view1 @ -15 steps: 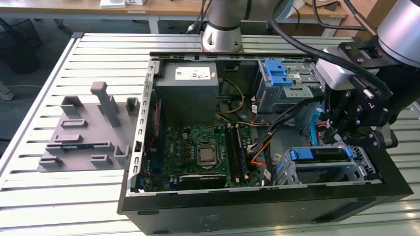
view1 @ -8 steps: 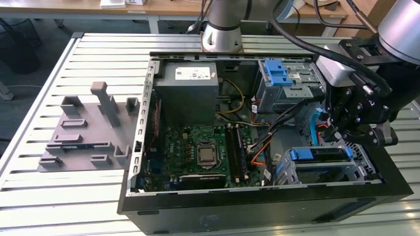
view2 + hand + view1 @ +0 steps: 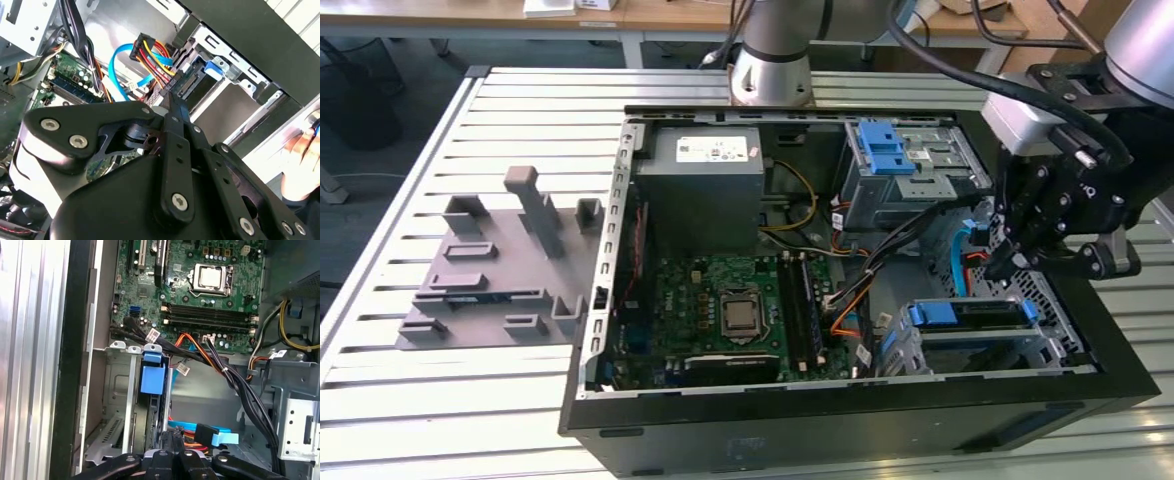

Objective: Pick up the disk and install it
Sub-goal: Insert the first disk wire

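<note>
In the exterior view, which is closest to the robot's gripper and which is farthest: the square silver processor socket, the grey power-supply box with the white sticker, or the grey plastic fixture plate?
Measured from the gripper in the exterior view:
1. Square silver processor socket, on the green board inside the case: nearest.
2. Grey power-supply box with the white sticker, at the case's far corner: next.
3. Grey plastic fixture plate, outside the case at the exterior view's left: farthest.

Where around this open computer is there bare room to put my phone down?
The slatted table lies bare in front of the grey fixture plate, and again behind the plate. Inside the case it is crowded: motherboard, cables, drive cages, gripper.
</note>
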{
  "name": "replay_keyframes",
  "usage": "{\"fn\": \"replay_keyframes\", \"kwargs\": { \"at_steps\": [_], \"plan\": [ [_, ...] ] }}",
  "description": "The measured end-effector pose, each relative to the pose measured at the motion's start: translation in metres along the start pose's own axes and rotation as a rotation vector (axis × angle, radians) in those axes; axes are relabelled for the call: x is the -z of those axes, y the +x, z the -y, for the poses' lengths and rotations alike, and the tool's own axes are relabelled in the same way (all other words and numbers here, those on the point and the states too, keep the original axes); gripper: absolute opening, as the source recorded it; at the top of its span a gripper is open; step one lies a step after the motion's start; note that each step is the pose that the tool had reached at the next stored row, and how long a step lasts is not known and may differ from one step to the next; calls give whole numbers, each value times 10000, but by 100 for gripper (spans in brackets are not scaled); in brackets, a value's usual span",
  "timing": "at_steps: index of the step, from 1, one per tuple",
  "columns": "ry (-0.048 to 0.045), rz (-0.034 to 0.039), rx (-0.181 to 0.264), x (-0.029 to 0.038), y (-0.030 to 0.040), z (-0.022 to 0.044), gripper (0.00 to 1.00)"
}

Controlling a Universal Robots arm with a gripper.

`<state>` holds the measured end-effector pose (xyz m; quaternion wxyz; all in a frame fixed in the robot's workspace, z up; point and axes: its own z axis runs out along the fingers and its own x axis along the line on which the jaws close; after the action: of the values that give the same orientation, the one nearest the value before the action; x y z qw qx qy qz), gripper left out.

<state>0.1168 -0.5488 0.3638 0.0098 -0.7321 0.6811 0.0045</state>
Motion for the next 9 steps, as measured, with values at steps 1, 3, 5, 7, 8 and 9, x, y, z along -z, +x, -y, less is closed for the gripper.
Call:
{"fn": "replay_keyframes", "kwargs": {
  "at_steps": [1,3,5,7,8,9],
  "plan": [
    [6,1,-47,0,-4,1,11],
    [11,0,-140,0,-5,8,11],
    [14,6,-244,-3,-8,13,11],
    [17,7,-330,-8,-16,15,11],
    [17,7,-339,-9,-18,15,11],
    [17,3,-342,-9,-17,16,11]
  ]
}}
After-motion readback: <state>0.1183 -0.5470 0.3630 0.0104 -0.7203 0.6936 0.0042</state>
